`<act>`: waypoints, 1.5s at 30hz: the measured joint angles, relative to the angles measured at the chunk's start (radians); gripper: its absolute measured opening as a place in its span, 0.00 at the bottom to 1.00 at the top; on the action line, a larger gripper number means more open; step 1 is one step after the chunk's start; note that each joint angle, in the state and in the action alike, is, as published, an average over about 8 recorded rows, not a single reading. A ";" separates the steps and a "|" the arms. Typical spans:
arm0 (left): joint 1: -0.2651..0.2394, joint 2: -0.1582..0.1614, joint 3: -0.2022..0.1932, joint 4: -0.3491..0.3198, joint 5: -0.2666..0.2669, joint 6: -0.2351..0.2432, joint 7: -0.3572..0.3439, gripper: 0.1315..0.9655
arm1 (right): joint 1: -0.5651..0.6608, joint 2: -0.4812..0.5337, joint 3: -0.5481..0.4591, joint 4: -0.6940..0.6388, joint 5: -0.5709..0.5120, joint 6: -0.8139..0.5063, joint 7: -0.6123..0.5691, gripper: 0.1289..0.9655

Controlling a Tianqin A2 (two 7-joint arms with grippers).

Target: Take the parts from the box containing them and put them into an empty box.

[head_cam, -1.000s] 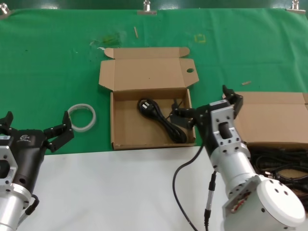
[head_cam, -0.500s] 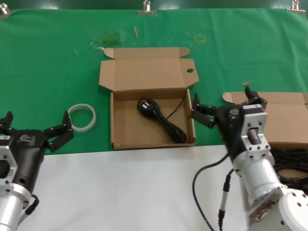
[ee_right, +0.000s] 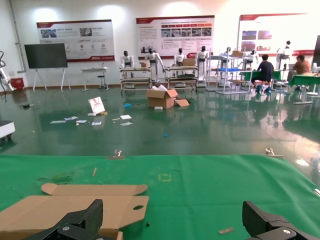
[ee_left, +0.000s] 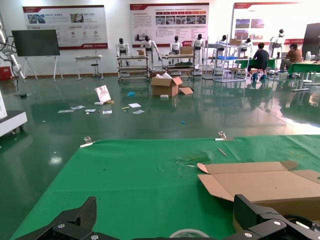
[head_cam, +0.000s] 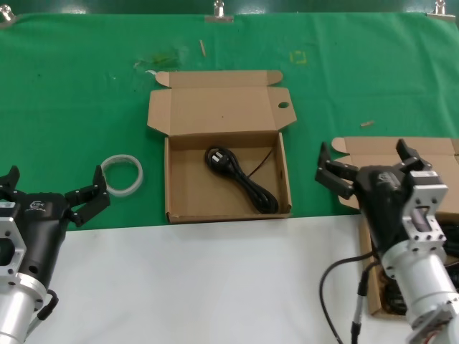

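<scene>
The box with a round hole in its lid flap (head_cam: 190,190) lies open at the middle of the green mat. One black power cord (head_cam: 242,180) lies in it. It also shows in the right wrist view (ee_right: 70,207). The other box (head_cam: 373,148) is at the right, and its cords (head_cam: 452,235) are mostly hidden behind my right arm. My right gripper (head_cam: 373,163) is open and empty in front of that box's lid, to the right of the middle box. My left gripper (head_cam: 49,188) is open and empty at the near left.
A white translucent tape ring (head_cam: 122,174) lies on the mat left of the middle box, just ahead of my left gripper, and it shows in the left wrist view (ee_left: 190,233). A white table surface (head_cam: 215,279) runs along the near side.
My right gripper moved right, away from the middle box to the front of the right box. The left arm has not moved.
</scene>
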 joint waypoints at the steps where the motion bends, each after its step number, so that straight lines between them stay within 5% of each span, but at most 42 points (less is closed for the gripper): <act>1: 0.000 0.000 0.000 0.000 0.000 0.000 0.000 1.00 | -0.007 0.000 0.011 0.003 -0.013 -0.010 0.017 1.00; 10: 0.000 0.000 0.000 0.000 0.000 0.000 0.000 1.00 | -0.050 0.000 0.082 0.021 -0.096 -0.071 0.128 1.00; 45: 0.000 0.000 0.000 0.000 0.000 0.000 0.000 1.00 | -0.053 0.000 0.085 0.022 -0.100 -0.074 0.134 1.00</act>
